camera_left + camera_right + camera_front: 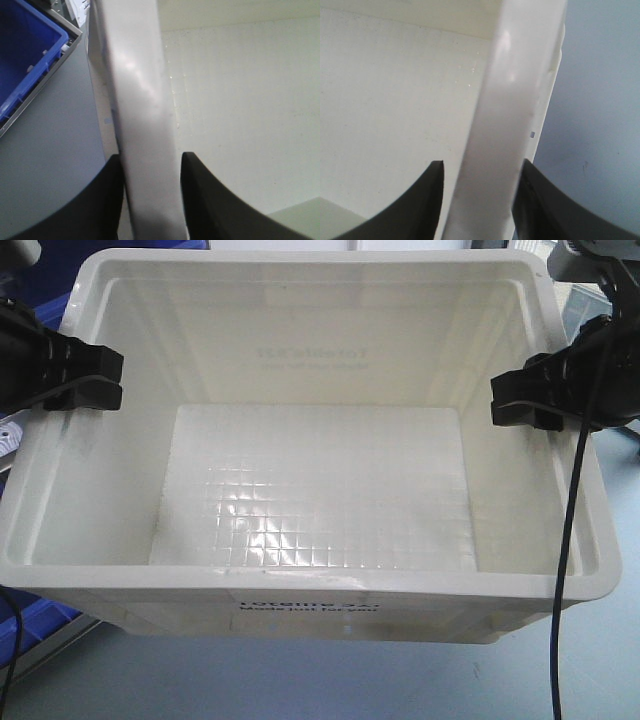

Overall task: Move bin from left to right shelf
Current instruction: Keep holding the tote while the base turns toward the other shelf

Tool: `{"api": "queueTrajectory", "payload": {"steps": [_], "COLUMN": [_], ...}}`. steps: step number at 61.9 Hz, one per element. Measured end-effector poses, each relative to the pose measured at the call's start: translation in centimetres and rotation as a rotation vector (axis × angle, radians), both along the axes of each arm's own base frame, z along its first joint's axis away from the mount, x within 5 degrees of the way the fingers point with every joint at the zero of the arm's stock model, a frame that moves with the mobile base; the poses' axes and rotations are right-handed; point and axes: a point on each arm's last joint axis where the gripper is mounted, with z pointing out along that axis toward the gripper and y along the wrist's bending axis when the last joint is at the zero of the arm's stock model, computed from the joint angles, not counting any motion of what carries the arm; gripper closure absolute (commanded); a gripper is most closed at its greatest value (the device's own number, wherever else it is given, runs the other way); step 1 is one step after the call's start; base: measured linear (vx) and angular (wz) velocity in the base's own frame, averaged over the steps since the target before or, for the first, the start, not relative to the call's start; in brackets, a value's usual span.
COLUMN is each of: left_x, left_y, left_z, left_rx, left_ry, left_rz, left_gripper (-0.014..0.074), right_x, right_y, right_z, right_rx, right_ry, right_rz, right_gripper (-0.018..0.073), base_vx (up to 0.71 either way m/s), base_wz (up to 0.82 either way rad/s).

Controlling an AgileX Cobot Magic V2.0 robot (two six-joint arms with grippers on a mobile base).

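Observation:
The bin (310, 490), a large white tote with black print on its near side, fills the front view, and I see nothing inside it. My left gripper (100, 380) clamps the left rim, one black finger inside the wall and one outside. In the left wrist view the rim (140, 90) runs up between the left gripper's (150, 160) fingers. My right gripper (510, 400) grips the opposite rim the same way. The right wrist view shows that rim (515, 90) pinched inside the right gripper (482, 167). Both are shut on the bin.
A blue plastic bin (25, 65) sits in a grey-framed shelf bay to the left of the tote. More blue plastic (30, 625) shows at the lower left. Grey surface (600, 125) lies beside the tote's right side. A black cable (570, 540) hangs across the right rim.

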Motion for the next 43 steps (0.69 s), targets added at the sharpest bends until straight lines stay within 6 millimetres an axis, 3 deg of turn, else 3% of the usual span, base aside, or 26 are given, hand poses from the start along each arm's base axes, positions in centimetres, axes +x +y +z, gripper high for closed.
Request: {"api": "queueTrajectory", "payload": {"steps": [43], "left_x": [-0.01], "left_y": [0.0], "left_z": [-0.01], "left_rx": [0.0], "left_ry": [0.002], "left_rz": [-0.001], "left_gripper": [0.0601], "right_x": [0.0], "right_y": [0.01], "right_z": [0.0], "right_rx": [0.001], "right_ry": [0.0], "right_rz": [0.0], "right_gripper": [0.0564], "base_vx": [0.04], "base_wz": [0.3]}}
